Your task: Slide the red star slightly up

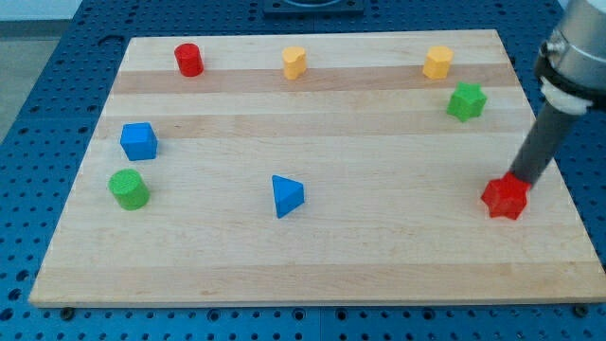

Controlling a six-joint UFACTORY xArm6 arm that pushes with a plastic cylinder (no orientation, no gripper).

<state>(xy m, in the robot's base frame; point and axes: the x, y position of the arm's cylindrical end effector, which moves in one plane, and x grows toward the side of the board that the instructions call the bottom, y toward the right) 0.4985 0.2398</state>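
Observation:
The red star (504, 199) lies on the wooden board (312, 256) at the view's lower right. My tip (524, 183) is at the star's upper right edge, touching or nearly touching it. The dark rod rises from there toward the view's top right.
A green star (466, 101) sits above the red star, with a yellow block (437, 62) beyond it. A yellow block (294, 62) and a red cylinder (189, 60) lie along the top. A blue cube (138, 141), green cylinder (128, 188) and blue triangle (287, 195) lie left and centre.

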